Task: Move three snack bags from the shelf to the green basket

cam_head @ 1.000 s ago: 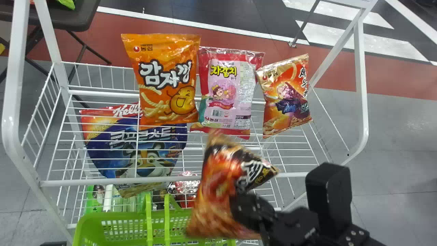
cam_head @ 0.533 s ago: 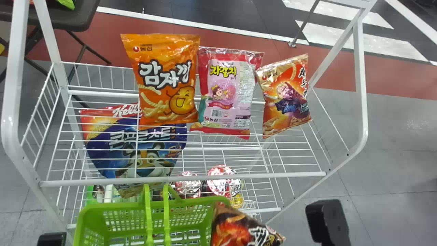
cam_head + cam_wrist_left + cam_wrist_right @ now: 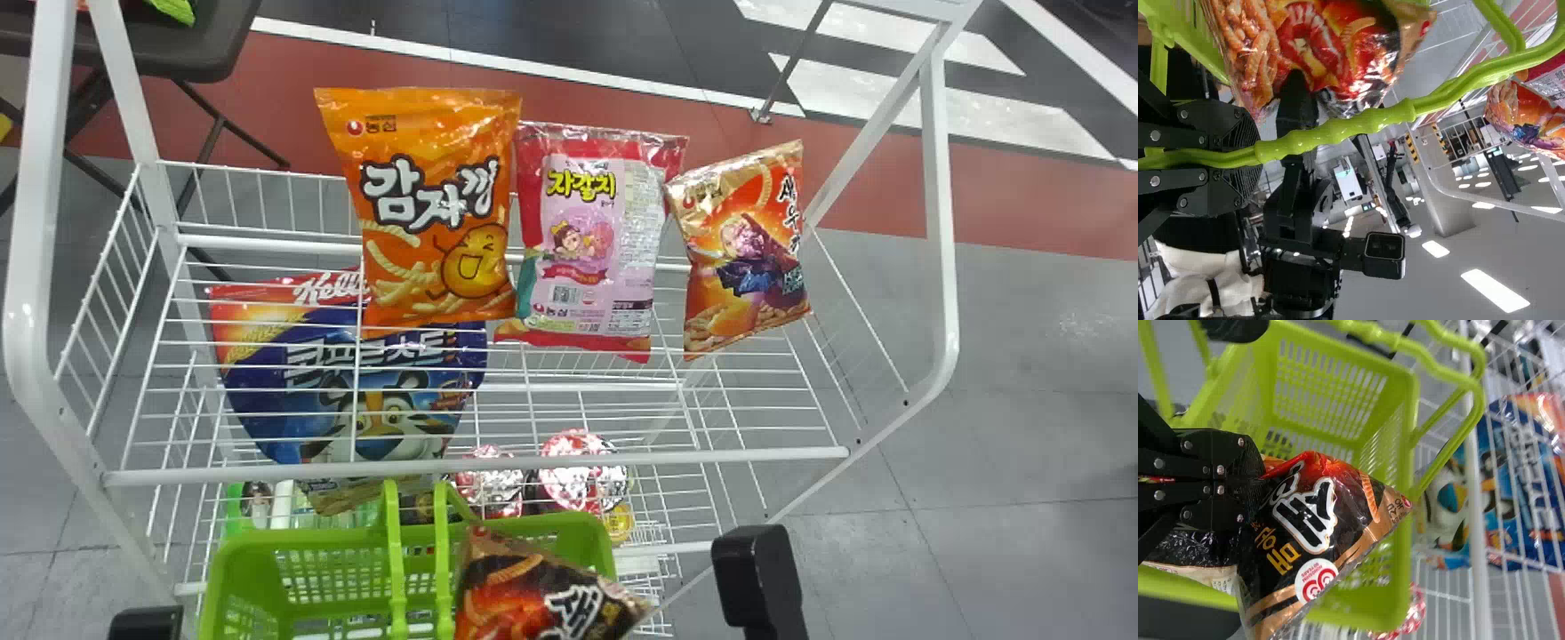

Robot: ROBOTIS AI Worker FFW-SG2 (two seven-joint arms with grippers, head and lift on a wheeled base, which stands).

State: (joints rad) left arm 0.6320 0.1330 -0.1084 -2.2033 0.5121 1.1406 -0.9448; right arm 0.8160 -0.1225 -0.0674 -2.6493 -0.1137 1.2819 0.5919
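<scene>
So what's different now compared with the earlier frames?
The dark snack bag, held by the right gripper throughout, came back toward the robot from the shelf's front edge, then left over the green basket. The basket shifted slightly right. Nothing was let go; the orange, pink and gold-topped bags stayed put.

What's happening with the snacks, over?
Right end effector gripping dark snack bag over green basket. Left end effector on basket handle. Nothing visibly blocking.

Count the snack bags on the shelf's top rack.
3. In the head view, the orange bag is on the left, the pink bag in the middle and the gold-topped bag on the right. Another could be hidden behind them.
</scene>
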